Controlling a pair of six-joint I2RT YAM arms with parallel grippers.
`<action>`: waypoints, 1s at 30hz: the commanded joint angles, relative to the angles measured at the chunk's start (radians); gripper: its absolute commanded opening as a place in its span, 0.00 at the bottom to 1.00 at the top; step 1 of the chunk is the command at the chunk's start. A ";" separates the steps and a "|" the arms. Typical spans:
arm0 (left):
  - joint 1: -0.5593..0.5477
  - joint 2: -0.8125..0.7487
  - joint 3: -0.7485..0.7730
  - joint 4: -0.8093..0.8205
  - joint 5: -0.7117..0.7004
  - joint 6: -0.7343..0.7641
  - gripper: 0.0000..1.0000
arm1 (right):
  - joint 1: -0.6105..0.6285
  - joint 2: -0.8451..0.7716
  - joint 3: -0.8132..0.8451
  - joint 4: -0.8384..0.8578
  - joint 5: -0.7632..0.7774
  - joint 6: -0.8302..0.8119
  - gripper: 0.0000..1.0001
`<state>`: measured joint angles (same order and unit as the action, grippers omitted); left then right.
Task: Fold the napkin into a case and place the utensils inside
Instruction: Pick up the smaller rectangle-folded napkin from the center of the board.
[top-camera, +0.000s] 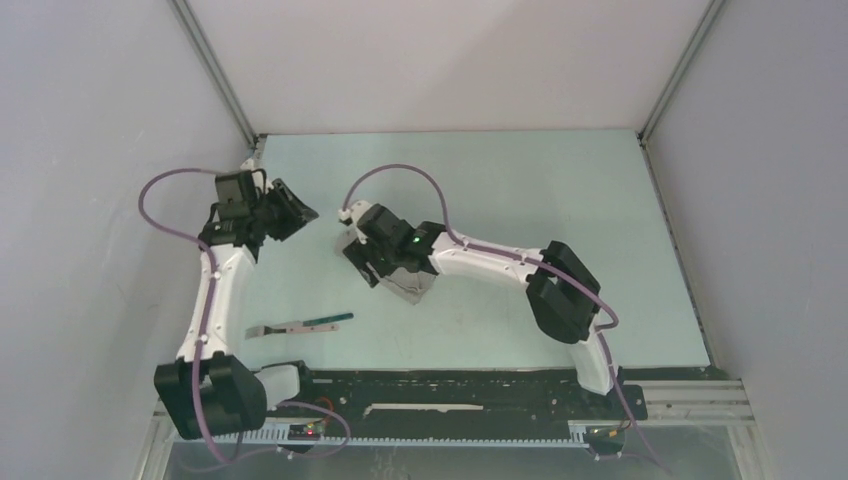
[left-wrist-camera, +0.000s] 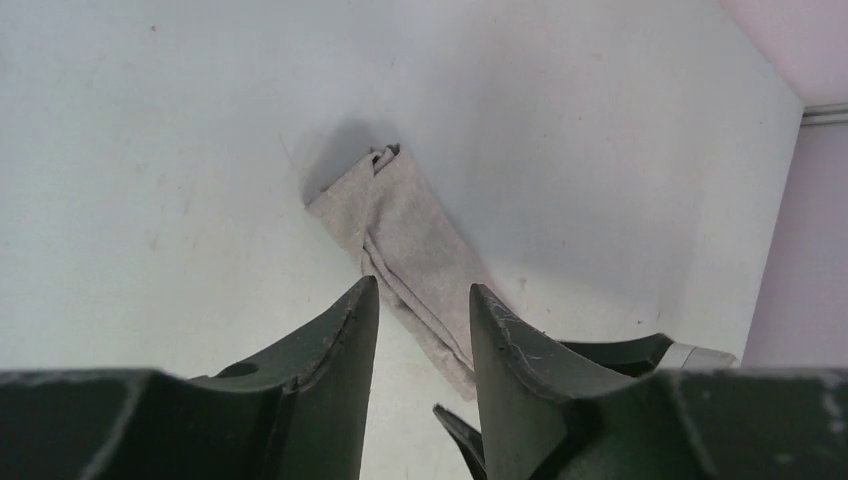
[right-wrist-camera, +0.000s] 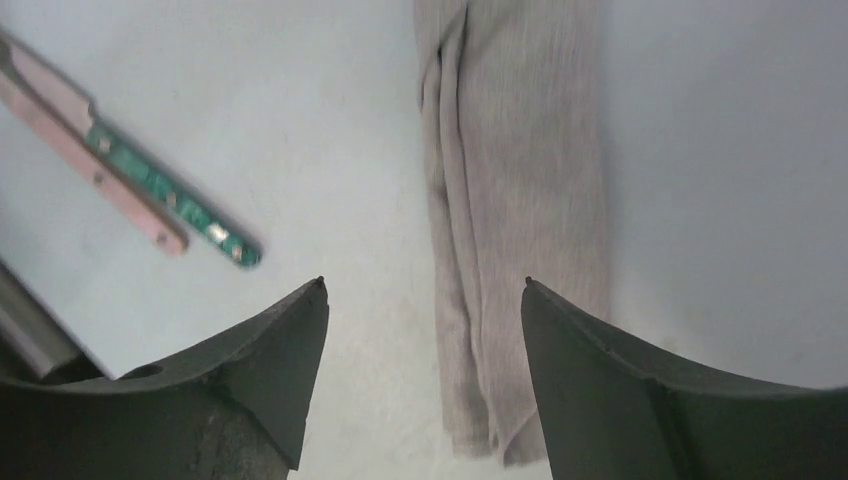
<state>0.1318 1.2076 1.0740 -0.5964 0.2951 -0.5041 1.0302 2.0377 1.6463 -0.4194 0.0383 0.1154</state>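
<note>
R gripper (right-wrist-camera: 423, 285) apart above case (right-wrist-camera: 520, 150), L gripper (left-wrist-camera: 423, 290) apart too, both empty; 2 utensils (top-camera: 300, 325) on table (top-camera: 520, 180).

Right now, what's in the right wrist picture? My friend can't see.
A narrow folded strip of light grey cloth runs between the dark fingers of the open right claw. Upper left, a flat pink utensil and a thin green-handled one lie side by side.
</note>
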 joint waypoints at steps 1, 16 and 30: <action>0.022 -0.068 -0.058 -0.053 -0.021 0.020 0.46 | 0.051 0.118 0.163 -0.067 0.202 -0.153 0.77; 0.088 -0.100 -0.189 0.022 0.026 -0.014 0.47 | 0.073 0.261 0.159 -0.006 0.270 -0.217 0.66; 0.094 -0.111 -0.249 0.054 0.045 -0.015 0.47 | 0.038 0.271 0.102 0.044 0.300 -0.182 0.23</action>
<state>0.2157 1.1198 0.8455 -0.5762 0.3214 -0.5148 1.0805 2.3093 1.7824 -0.3733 0.3241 -0.0650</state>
